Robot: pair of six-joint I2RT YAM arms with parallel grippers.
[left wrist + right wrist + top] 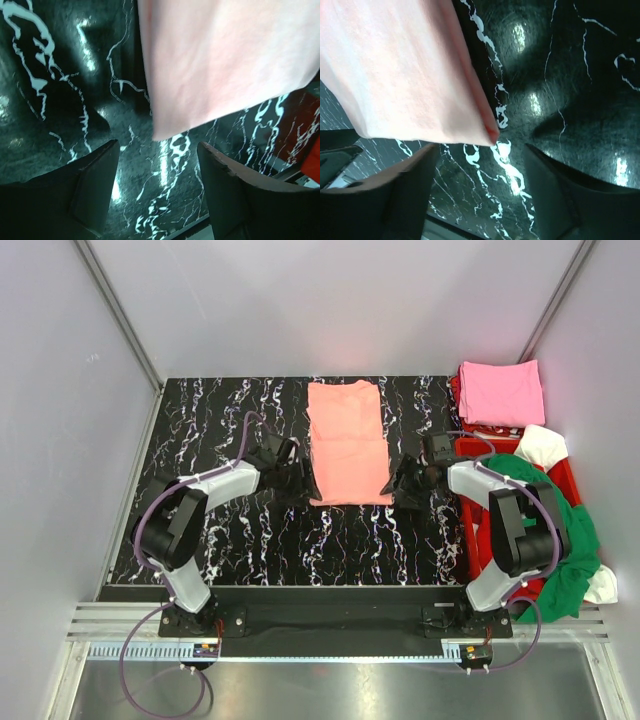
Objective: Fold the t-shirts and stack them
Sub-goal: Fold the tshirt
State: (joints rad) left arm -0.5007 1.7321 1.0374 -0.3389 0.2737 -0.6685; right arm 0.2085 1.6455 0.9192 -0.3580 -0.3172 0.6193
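No legible text, label, brand or number anywhere, whether on the salmon-orange t-shirt [347, 443] or the marbled tabletop [240, 540].

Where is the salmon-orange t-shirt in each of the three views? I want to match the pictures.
Top external: the salmon-orange t-shirt lies flat in the middle of the picture.
Left wrist: the shirt fills the upper right.
Right wrist: the shirt fills the upper left.
Shared landmark: the black marbled table beneath it.
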